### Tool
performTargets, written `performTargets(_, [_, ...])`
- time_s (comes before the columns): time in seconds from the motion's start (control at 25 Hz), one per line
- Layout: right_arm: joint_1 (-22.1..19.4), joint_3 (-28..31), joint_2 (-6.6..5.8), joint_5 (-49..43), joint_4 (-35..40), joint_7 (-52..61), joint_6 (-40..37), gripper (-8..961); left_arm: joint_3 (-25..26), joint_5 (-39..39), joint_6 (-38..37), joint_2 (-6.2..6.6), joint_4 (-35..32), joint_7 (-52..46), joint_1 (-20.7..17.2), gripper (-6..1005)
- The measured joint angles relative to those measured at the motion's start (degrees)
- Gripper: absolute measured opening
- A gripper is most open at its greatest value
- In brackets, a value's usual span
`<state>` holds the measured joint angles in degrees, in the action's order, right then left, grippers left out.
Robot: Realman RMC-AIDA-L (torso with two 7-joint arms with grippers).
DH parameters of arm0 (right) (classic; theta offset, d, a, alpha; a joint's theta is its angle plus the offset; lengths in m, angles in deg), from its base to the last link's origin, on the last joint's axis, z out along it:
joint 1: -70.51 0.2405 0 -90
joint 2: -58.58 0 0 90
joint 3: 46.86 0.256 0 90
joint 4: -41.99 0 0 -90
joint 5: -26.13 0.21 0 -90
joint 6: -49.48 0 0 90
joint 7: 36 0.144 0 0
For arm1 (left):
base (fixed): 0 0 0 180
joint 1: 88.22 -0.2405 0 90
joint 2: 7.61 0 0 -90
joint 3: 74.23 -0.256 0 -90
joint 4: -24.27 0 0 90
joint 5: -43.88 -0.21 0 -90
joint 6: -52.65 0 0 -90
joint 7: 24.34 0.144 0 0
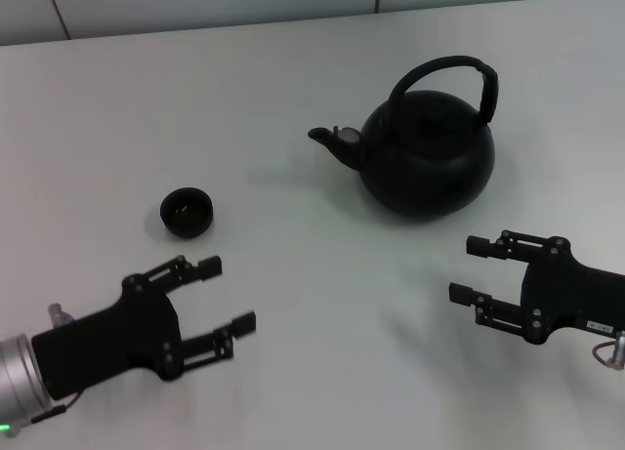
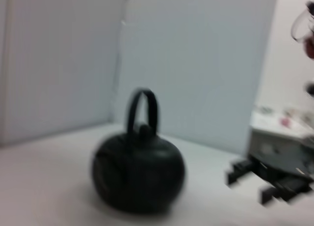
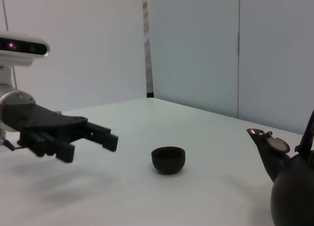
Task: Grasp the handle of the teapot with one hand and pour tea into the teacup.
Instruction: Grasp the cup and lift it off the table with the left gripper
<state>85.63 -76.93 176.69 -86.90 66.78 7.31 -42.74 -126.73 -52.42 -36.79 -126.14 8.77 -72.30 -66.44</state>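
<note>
The matte-black teapot point(image 1: 427, 155) stands on the white table at the back right, spout pointing left, with its arched handle point(image 1: 451, 76) upright over it. It also shows in the left wrist view point(image 2: 139, 173) and at the edge of the right wrist view point(image 3: 293, 187). The tiny black teacup point(image 1: 187, 212) sits to the left; it also shows in the right wrist view point(image 3: 168, 159). My left gripper point(image 1: 228, 294) is open and empty, near the front left, just in front of the cup. My right gripper point(image 1: 472, 268) is open and empty, in front of the teapot.
The white table point(image 1: 293, 99) runs back to a pale wall. In the left wrist view a white box with small items point(image 2: 279, 133) stands beyond the right gripper point(image 2: 250, 183). The left gripper shows in the right wrist view point(image 3: 93, 138).
</note>
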Motion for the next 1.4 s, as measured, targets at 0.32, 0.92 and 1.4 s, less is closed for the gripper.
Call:
performTargets(0.32, [-0.2, 0.1, 0.17, 0.3, 0.0, 0.0, 0.0, 607, 6.0, 17.1, 2.0, -0.13, 6.6, 12.1, -3.0, 811])
performTargets(0.92, [0.1, 0.2, 0.18, 0.5, 0.1, 0.1, 0.0, 607, 6.2, 17.7, 7.6, -0.26, 10.5, 22.6, -2.8, 811])
performTargets(1.4, [-0.1, 0.3, 0.17, 0.5, 0.2, 0.1, 0.1, 607, 4.7, 17.6, 13.8, -0.51, 11.6, 23.7, -1.1, 810])
